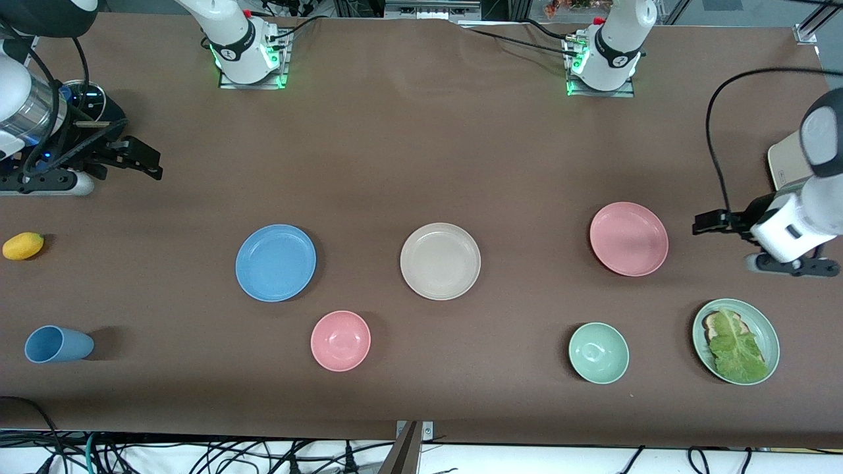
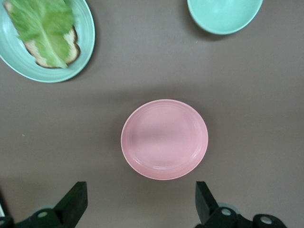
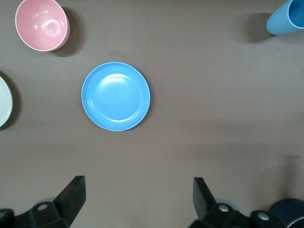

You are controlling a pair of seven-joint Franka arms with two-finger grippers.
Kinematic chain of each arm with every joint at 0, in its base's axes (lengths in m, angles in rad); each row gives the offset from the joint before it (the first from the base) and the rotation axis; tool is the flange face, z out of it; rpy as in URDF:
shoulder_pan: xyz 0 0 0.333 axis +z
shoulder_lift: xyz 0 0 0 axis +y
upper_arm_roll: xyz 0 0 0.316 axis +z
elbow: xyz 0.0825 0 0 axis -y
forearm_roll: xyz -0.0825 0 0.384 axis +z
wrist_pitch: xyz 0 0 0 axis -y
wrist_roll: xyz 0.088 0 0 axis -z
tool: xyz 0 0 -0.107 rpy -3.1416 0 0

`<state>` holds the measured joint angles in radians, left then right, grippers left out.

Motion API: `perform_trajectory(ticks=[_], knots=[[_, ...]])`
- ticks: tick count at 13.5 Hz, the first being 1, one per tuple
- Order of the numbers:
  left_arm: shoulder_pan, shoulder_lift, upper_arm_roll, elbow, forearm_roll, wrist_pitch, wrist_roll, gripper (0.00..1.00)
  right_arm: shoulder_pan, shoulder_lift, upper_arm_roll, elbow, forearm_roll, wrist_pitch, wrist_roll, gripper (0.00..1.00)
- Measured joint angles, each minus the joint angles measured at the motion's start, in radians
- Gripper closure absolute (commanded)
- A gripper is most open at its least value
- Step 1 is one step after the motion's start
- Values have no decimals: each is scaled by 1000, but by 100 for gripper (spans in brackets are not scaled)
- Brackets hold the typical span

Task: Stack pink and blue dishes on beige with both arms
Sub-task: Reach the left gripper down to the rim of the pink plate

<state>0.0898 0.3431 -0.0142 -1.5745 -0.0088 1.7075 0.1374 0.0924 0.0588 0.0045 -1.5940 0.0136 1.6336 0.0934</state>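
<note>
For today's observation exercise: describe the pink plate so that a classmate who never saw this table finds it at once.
Start at the beige plate mid-table and go toward the left arm's end. The pink plate lies there, with a green bowl nearer the camera. Unlike the pink bowl, it is wide and shallow.

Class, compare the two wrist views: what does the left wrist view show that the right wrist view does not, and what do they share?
Only the left wrist view: the pink plate, a mint bowl, and a green plate holding bread with lettuce.
Only the right wrist view: the blue plate, a pink bowl, a blue cup and the beige plate's edge.
Shared: the brown table, and each arm's own open gripper, left gripper and right gripper.
</note>
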Motion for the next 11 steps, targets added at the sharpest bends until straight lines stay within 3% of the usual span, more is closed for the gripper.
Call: perform_trajectory(ticks=[4, 11], knots=[[57, 107, 2, -20, 0, 60, 3, 0, -1, 0, -2, 0, -6, 32, 15, 0], [89, 108, 2, -380, 16, 510, 23, 0, -11, 19, -6, 0, -6, 36, 20, 0]])
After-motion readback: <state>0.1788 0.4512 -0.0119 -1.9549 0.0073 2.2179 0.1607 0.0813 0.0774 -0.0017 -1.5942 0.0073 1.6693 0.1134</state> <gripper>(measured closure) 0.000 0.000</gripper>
